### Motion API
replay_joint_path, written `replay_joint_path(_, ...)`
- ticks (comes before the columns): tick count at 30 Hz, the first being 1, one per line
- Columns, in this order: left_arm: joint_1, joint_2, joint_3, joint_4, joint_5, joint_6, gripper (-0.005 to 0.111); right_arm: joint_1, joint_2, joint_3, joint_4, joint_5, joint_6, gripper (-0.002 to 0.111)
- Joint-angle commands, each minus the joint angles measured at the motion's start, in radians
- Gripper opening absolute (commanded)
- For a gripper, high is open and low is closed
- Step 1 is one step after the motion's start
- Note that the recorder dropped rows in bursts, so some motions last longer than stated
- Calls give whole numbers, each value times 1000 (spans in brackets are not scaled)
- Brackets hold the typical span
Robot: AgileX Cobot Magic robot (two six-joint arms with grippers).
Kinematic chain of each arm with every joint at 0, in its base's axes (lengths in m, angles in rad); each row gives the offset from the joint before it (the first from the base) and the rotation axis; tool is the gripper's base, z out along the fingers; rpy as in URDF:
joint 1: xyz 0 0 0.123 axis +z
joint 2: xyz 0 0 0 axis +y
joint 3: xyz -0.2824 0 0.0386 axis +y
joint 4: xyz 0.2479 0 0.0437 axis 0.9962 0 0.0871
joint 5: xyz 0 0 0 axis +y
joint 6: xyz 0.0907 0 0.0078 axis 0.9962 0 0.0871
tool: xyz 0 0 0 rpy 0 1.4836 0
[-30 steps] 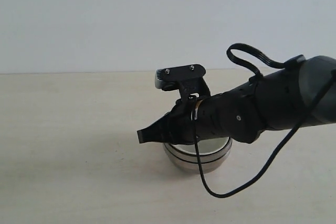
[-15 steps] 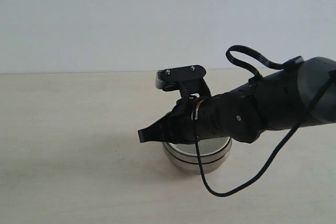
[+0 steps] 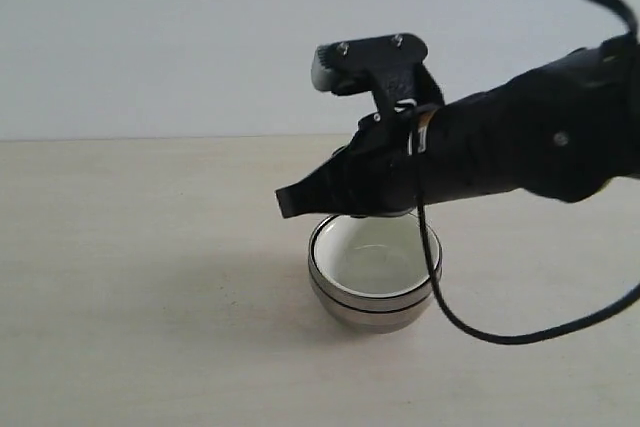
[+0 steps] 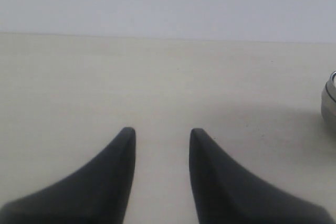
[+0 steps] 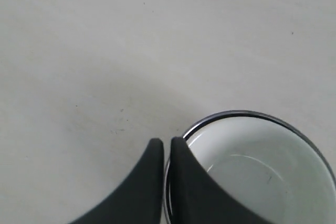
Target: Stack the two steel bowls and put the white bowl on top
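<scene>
Exterior view: white bowl (image 3: 372,259) sits nested in the two steel bowls (image 3: 372,313); my right gripper (image 3: 288,203) hovers just above, fingers pressed together, empty. Left wrist view: left gripper (image 4: 160,132) parted, holding nothing. Right wrist view: I should lift straight up, clear of the rim.

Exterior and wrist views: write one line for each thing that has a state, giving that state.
white bowl: upright, empty, sitting in the steel bowls.
steel bowls: nested, upright on the table.
right gripper: jaws shut, holding nothing, above the bowls.
left gripper: jaws open, holding nothing.
</scene>
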Motion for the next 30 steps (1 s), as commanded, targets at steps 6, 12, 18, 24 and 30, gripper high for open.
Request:
replay_joint_path(6,3,-3,4,-1,-7,3,32,-2,-346,130,-19,-37,-45,0)
replay_joint_path(12,3,-3,4,-1,-7,3,32,-2,-651,258,-32,-31,-58,0)
replay_joint_path(18,3,-3,4,-1,-7,3,32,-2,-993,289,-75,56,-58,0)
replay_joint_path(24,3,-3,4,-1,-7,3,32,-2,-1296,289,-211,114,-14,0)
replay_joint_path(30,3,-3,4,-1,-7,3,32,-38,-1494,286,-691,336,366,0)
